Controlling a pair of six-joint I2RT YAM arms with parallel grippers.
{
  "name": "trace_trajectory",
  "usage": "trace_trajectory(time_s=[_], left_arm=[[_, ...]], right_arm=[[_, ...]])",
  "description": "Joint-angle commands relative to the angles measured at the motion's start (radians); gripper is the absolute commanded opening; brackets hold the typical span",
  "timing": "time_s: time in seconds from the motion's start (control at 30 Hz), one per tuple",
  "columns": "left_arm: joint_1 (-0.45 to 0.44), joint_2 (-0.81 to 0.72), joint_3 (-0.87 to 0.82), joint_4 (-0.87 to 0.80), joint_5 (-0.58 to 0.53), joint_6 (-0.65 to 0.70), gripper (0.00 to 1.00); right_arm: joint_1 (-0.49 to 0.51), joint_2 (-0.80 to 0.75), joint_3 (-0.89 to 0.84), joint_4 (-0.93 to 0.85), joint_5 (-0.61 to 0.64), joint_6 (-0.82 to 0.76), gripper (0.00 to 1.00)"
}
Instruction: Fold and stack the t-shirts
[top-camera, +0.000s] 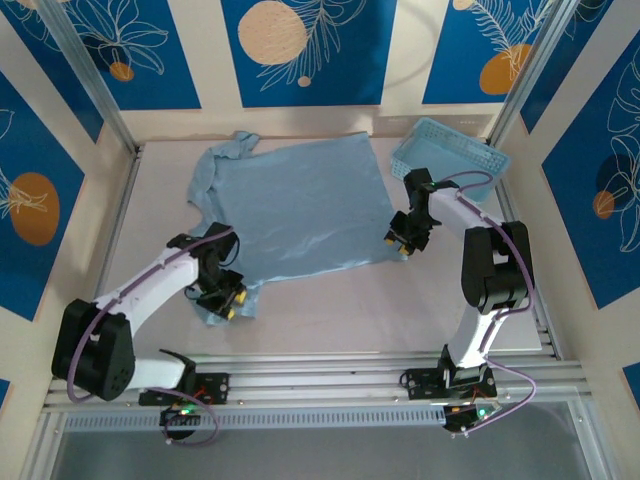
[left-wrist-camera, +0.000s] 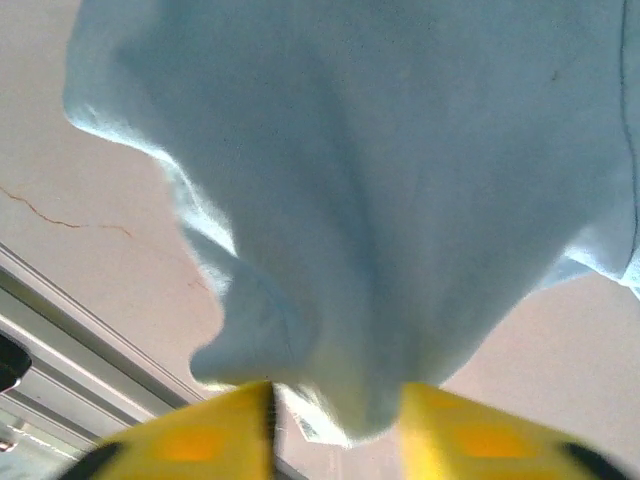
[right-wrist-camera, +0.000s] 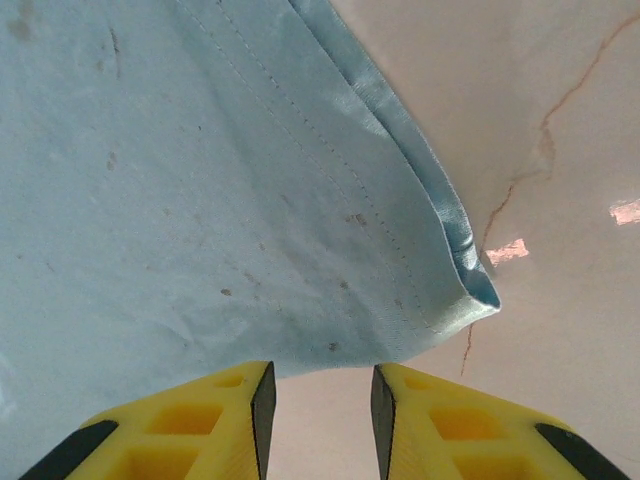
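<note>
T-shirt (top-camera: 300, 205) lies spread for folding. My left gripper (left-wrist-camera: 335, 400) is opening at a bunched corner; my right gripper (right-wrist-camera: 322, 390) sits part-open, empty, beside the hem

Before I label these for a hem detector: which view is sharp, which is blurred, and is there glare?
Left wrist: the t-shirt is close and soft-focus, jaws smeared, a blown-out streak along its left fold. Right wrist: crisp, hem stitching readable, two small glare patches on the table. Top external: evenly lit, faint shadows.

Blue leaf-print wall panels (top-camera: 150, 50), pale table (top-camera: 330, 310)
</note>
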Motion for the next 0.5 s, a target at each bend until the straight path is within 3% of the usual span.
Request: trace_trajectory(time_s=[0.0, 0.1, 0.2, 0.47], left_arm=[[0.014, 0.000, 0.031, -0.075, 0.029, -0.247, 0.63], [0.045, -0.004, 0.098, -0.189, -0.074, -0.111, 0.65], [0.051, -0.017, 0.110, -0.252, -0.105, -0.006, 0.59], [0.051, -0.155, -0.107, -0.298, -0.087, 0.045, 0.39]], right_arm=[[-0.006, -0.019, -0.015, -0.013, -0.022, -0.020, 0.34], [-0.004, -0.032, -0.021, -0.013, -0.016, -0.024, 0.34], [0.004, -0.050, -0.031, -0.016, -0.012, -0.029, 0.34], [0.066, -0.108, -0.067, -0.027, -0.016, -0.046, 0.34]])
